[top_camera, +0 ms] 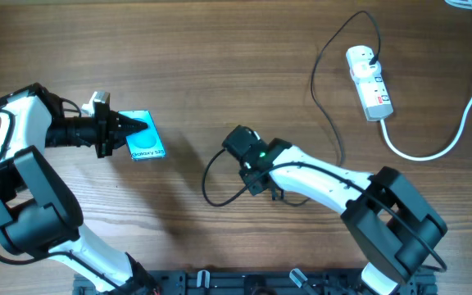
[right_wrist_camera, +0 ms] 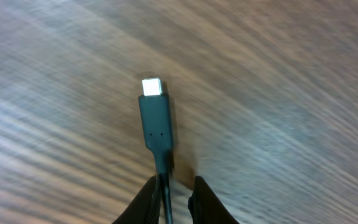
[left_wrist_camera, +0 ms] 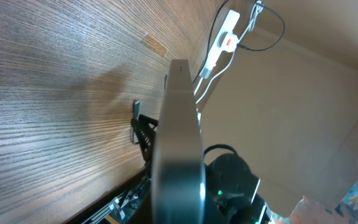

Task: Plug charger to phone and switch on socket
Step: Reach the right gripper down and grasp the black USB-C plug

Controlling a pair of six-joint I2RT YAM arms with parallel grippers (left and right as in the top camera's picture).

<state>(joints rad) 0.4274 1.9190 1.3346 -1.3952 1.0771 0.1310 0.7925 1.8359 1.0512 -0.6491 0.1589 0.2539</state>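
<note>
The phone, with a teal-blue screen, is on the left of the table, gripped at its left end by my left gripper. In the left wrist view the phone is seen edge-on as a dark slab between the jaws. My right gripper is mid-table, right of the phone and apart from it. In the right wrist view its fingers are part open at the thin black charger cable, and the connector tip sticks out ahead above the wood. The white socket lies at the far right and also shows in the left wrist view.
The black cable runs from the socket down toward my right arm and loops on the table. A thick white cord curves off the socket to the right edge. A black rail lines the front edge.
</note>
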